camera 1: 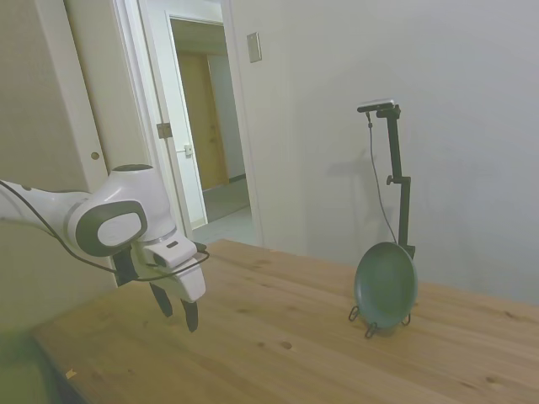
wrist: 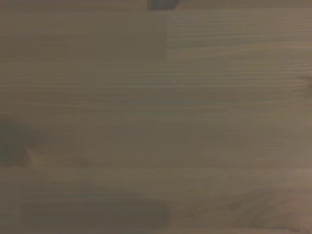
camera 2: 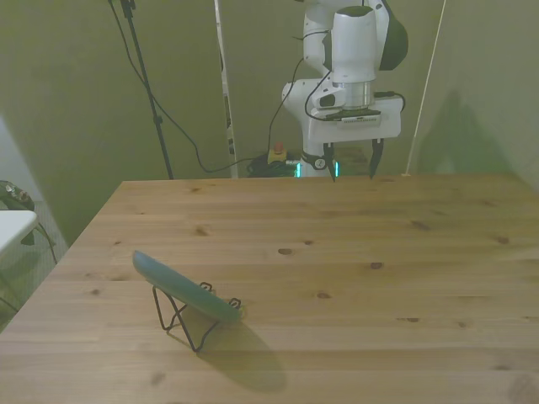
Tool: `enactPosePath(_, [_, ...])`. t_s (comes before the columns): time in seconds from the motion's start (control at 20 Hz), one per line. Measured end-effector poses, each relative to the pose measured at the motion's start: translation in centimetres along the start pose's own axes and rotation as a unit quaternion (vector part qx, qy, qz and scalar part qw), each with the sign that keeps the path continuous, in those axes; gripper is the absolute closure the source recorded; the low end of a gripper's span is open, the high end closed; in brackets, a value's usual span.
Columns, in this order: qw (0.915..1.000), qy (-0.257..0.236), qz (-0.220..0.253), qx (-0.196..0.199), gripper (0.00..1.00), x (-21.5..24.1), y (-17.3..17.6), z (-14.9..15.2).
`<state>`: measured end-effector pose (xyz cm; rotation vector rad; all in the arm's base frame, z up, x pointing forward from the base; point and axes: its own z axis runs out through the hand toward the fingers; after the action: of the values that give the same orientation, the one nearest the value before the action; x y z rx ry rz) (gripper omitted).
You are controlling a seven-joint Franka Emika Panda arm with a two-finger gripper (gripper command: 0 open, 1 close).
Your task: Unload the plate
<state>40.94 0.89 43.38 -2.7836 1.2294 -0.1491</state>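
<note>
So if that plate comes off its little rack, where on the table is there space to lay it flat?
Almost anywhere. The wooden table is bare from the wire stand across to the front view's right edge, and between the stand and the open gripper hanging at the far edge. The only taken spot is the front view's near left, where the plate leans tilted on that stand.

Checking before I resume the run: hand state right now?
Hand: open, holding nothing, hanging above the table near its far edge, well apart from the plate leaning in its wire stand.
</note>
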Motion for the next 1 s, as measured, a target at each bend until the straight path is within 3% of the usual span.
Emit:
enactPosePath(0.2, [0.9994,0.028,0.016,-0.016,0.0,1.6,0.9,-1.0])
enactPosePath(0.45, [0.9926,0.065,0.102,-0.009,0.0,8.9,5.5,-7.5])
enactPosePath(0.65, [0.9803,0.091,0.176,0.003,0.0,16.0,9.9,-11.8])
enactPosePath(0.8, [0.9692,0.102,0.224,0.003,0.0,22.2,12.7,-12.9])
enactPosePath(1.0, [0.9612,0.107,0.254,-0.006,0.0,28.8,13.1,-12.5])
